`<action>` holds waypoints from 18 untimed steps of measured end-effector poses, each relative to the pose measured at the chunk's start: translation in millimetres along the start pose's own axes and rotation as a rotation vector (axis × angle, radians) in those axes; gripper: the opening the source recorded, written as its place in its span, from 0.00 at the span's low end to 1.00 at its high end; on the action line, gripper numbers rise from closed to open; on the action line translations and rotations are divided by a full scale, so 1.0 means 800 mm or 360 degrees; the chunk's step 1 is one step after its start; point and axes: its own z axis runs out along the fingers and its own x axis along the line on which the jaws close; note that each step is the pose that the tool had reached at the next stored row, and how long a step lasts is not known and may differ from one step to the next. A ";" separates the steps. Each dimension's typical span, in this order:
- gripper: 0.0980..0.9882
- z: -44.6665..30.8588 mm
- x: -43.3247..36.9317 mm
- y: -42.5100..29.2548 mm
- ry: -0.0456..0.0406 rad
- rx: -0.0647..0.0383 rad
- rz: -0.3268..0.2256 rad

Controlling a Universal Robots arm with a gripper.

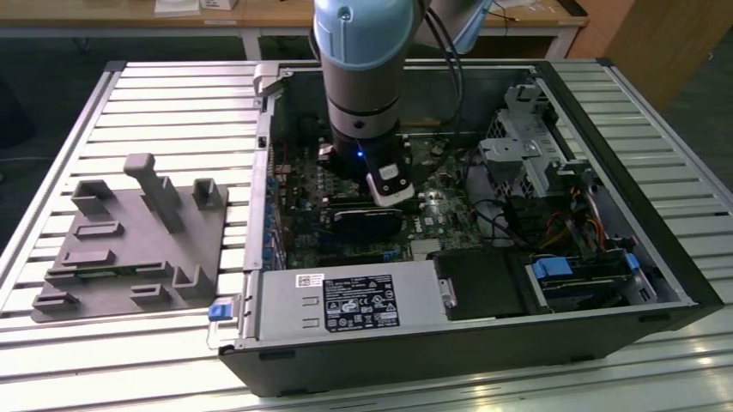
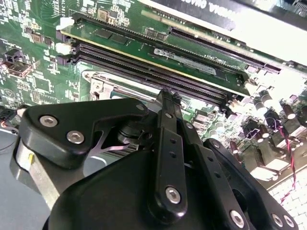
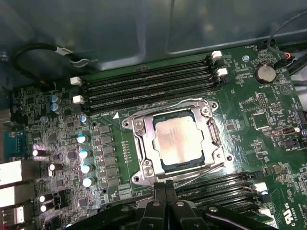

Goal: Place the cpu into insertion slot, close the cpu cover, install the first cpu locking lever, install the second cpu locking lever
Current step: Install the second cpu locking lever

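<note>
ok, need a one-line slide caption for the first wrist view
The cpu sits framed by the closed cpu cover on the motherboard, with the end effector close beside the cover's edge.

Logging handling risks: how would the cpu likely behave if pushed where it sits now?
The cpu looks like a stiff, flat plate, so it probably wouldn't flex. Its smooth metal top may be slippery under contact. With the cover framing its edges, a sideways push likely wouldn't shift it.
</note>
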 end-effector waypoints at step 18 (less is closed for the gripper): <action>0.01 0.0096 0.011 -0.0087 0.0007 -0.0049 -0.0086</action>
